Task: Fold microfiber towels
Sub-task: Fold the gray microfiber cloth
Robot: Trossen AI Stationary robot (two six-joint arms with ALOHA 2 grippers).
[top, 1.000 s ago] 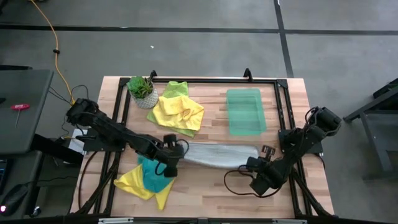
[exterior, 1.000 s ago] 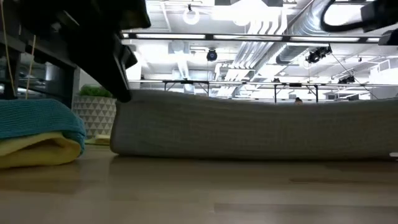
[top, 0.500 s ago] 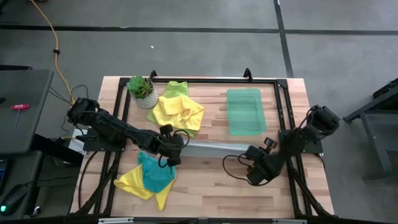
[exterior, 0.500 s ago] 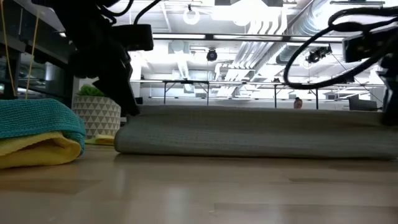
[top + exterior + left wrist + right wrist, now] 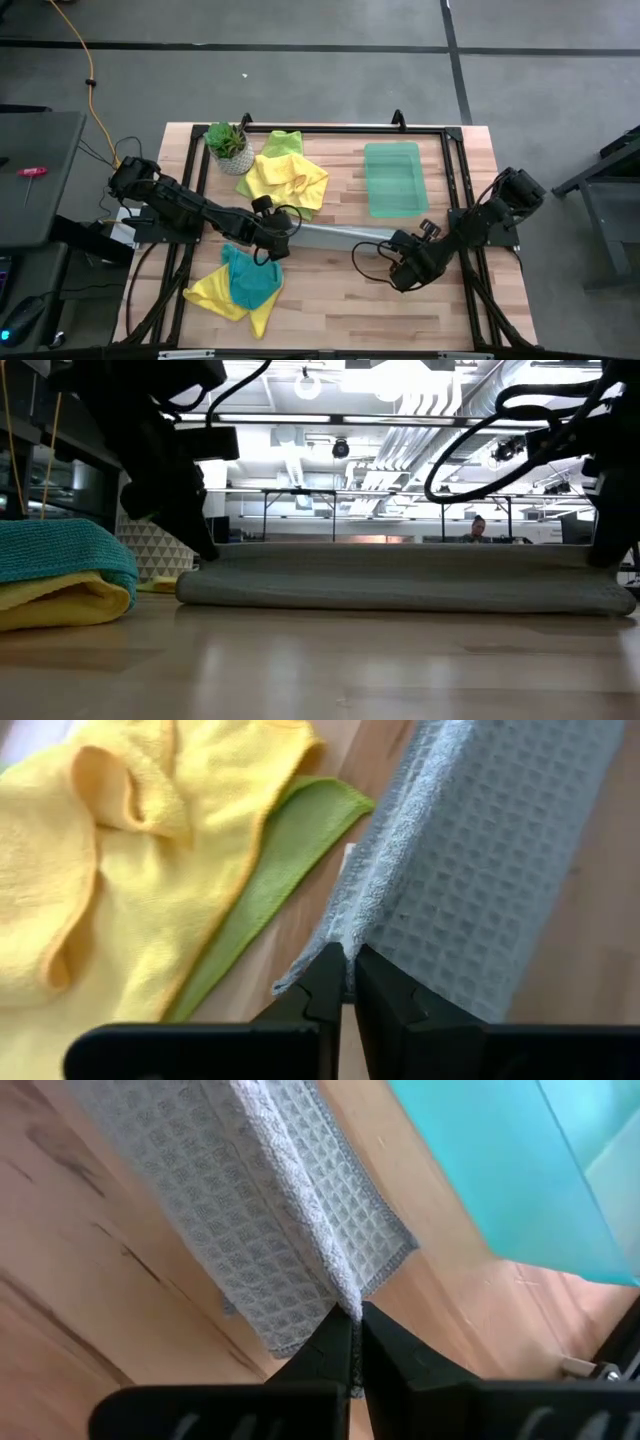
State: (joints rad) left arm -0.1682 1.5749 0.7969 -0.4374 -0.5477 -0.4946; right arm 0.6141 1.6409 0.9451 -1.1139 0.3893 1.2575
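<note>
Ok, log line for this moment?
left end effector: pinching grey waffle-weave microfiber towel corner | right end effector: pinching opposite corner | towel: folded, on table

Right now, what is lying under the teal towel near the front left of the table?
A yellow towel lies under the teal towel, sticking out on its left and front sides. The covered middle cannot be seen.

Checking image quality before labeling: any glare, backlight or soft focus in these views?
Low view: bright ceiling lights behind backlight the arms into near silhouettes; the grey towel stays readable, the near tabletop shows a soft sheen. Left wrist view: the yellow towel is soft, the weave at the left tool is sharp. High view: even light, no glare.
</note>
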